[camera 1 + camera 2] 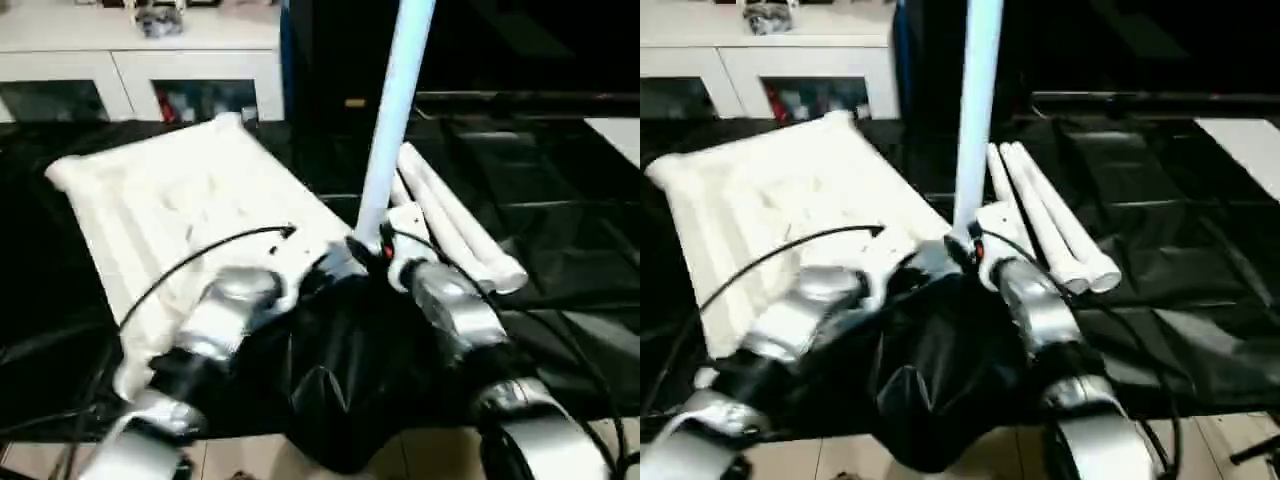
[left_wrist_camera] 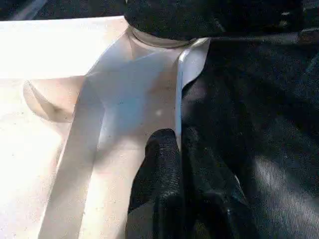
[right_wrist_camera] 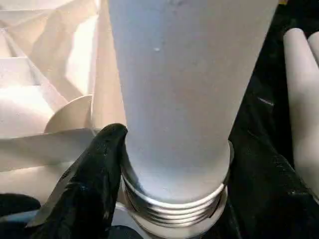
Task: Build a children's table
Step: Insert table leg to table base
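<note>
**White leg standing in the corner socket, both grippers at its base**

White plastic is taking up the left part of the black-covered work surface (image 1: 560,330): the table top (image 1: 170,215) is lying upside down on the robot's left, ribbed underside facing up, running away toward a white cabinet (image 1: 120,70) with glass doors at the back. At the top's near right corner one leg (image 1: 395,110) is standing upright, its threaded lower end sitting at the round corner socket (image 3: 169,221), with thread rings showing above the rim.

Both silver forearms are reaching forward and angling inward, so that the two wrists are meeting at that corner. The left gripper (image 2: 182,164) is pointing along the table top's edge with its two black fingers clenched tight together, and a thin upright rim of the white plastic is sitting in the seam between their tips. The right gripper (image 3: 174,164) is coming in level at the base of the standing leg; one black finger (image 3: 94,174) is pressing against the leg's side just above the threads, while its partner is on the tube's other side, so the jaws are standing wide around the leg.

Just beside the right wrist, the spare legs (image 1: 1050,225) are lying side by side on the black cover, touching one another
</note>
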Tool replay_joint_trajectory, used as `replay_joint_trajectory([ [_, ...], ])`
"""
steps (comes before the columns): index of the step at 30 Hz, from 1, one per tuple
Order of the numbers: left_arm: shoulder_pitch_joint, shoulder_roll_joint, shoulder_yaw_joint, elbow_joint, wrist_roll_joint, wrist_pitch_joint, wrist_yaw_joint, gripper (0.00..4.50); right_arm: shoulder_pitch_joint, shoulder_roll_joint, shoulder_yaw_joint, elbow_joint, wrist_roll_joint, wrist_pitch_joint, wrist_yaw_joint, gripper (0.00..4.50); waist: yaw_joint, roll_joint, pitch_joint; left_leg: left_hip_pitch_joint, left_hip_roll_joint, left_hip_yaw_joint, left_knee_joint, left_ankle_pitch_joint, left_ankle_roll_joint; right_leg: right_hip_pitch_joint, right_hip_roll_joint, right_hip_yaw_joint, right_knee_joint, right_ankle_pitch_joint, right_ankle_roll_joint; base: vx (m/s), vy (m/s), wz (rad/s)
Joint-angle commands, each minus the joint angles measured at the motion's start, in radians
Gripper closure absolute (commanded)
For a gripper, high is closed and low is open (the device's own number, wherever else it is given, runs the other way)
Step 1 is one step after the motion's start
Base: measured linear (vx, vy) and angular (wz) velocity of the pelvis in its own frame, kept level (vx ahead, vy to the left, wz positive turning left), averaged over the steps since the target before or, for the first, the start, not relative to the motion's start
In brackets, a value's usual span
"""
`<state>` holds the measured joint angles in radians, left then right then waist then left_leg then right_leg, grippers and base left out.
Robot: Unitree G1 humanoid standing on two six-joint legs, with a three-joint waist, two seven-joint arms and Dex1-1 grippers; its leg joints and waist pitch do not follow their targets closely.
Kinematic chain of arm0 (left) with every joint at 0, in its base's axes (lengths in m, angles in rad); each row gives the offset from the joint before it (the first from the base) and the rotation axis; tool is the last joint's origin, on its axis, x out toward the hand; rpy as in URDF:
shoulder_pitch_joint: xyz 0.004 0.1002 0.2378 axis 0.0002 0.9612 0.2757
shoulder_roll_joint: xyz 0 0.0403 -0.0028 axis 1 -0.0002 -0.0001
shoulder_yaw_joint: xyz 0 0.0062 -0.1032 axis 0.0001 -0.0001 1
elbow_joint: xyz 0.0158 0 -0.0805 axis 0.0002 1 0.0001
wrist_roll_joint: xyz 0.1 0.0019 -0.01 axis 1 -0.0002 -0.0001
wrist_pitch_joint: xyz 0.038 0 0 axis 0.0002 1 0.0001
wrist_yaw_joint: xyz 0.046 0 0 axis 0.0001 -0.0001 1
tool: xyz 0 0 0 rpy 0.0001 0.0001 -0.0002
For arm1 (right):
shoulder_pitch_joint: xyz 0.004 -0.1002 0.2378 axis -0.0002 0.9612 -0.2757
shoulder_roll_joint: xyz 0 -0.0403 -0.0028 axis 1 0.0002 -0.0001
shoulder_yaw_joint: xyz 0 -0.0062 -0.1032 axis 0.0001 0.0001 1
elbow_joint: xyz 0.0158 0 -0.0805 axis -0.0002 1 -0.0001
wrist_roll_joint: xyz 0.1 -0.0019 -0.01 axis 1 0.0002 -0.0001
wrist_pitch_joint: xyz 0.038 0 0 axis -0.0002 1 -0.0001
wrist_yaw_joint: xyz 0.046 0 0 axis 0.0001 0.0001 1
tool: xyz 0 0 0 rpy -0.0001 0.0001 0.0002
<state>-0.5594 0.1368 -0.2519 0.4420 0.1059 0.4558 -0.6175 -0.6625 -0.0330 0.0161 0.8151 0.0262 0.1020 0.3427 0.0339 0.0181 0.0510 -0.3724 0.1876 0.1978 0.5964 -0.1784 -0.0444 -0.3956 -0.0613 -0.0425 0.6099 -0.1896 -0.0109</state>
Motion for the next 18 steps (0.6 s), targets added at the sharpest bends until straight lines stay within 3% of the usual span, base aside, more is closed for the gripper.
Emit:
replay_joint_trajectory([
  [1, -0.053, -0.055, -0.020, 0.006, -0.001, -0.026, 0.057, 4.50, 0.020, 0.122, 0.091, 0.063, 0.005, 0.024, 0.086, 1.05, -0.001, -0.007, -0.053, 0.020, 0.038, -0.032, -0.076, -0.333, -0.006, 0.023, -0.079, 0.038, -0.106, -0.444, -0.146, 0.000, 0.000, 0.00],
  [5, -0.043, -0.037, -0.022, -0.001, 0.004, -0.038, 0.042, 4.50, 0.003, 0.128, 0.078, 0.081, 0.000, -0.001, 0.101, 0.84, -0.003, -0.006, -0.052, 0.017, 0.038, -0.035, -0.079, -0.347, -0.006, 0.023, -0.080, 0.036, -0.105, -0.455, -0.140, 0.000, 0.000, 0.00],
  [6, -0.038, -0.028, -0.023, -0.005, 0.006, -0.045, 0.036, 4.50, -0.001, 0.125, 0.078, 0.086, -0.009, -0.015, 0.095, 0.58, -0.005, -0.005, -0.052, 0.015, 0.038, -0.036, -0.080, -0.353, -0.007, 0.023, -0.080, 0.036, -0.105, -0.458, -0.139, 0.000, 0.000, 0.00],
  [10, -0.004, 0.028, -0.034, -0.037, -0.002, -0.102, -0.044, 4.50, -0.002, 0.075, 0.092, 0.054, -0.025, -0.066, 0.124, 0.58, -0.010, -0.004, -0.053, 0.011, 0.037, -0.041, -0.083, -0.370, -0.007, 0.023, -0.082, 0.034, -0.108, -0.475, -0.129, 0.000, 0.000, 0.00],
  [13, 0.011, 0.060, -0.035, -0.052, -0.007, -0.116, -0.090, 4.50, 0.013, 0.038, 0.097, 0.009, -0.019, -0.065, 0.174, 0.58, -0.010, 0.000, -0.054, 0.020, 0.041, -0.036, -0.081, -0.370, -0.007, 0.016, -0.079, 0.040, -0.104, -0.424, -0.153, 0.000, 0.000, 0.00],
  [16, 0.025, 0.106, -0.038, -0.065, -0.013, -0.120, -0.142, 4.50, 0.033, -0.012, 0.091, -0.041, -0.009, -0.057, 0.241, 0.58, -0.002, 0.000, -0.058, 0.015, 0.043, -0.033, -0.081, -0.324, 0.003, 0.025, -0.075, 0.042, -0.092, -0.316, -0.179, 0.000, 0.000, 0.00],
  [17, 0.030, 0.122, -0.040, -0.069, -0.016, -0.125, -0.158, 4.50, 0.040, -0.031, 0.089, -0.050, -0.007, -0.061, 0.264, 0.58, 0.000, 0.006, -0.059, 0.015, 0.044, -0.031, -0.081, -0.304, 0.004, 0.026, -0.074, 0.043, -0.086, -0.260, -0.199, 0.000, 0.000, 0.00],
  [18, 0.033, 0.133, -0.040, -0.072, -0.018, -0.128, -0.169, 4.50, 0.047, -0.045, 0.087, -0.056, -0.003, -0.063, 0.285, 0.58, 0.001, 0.006, -0.061, 0.014, 0.042, -0.029, -0.078, -0.290, 0.008, 0.030, -0.074, 0.042, -0.083, -0.228, -0.210, 0.000, 0.000, 0.00],
])
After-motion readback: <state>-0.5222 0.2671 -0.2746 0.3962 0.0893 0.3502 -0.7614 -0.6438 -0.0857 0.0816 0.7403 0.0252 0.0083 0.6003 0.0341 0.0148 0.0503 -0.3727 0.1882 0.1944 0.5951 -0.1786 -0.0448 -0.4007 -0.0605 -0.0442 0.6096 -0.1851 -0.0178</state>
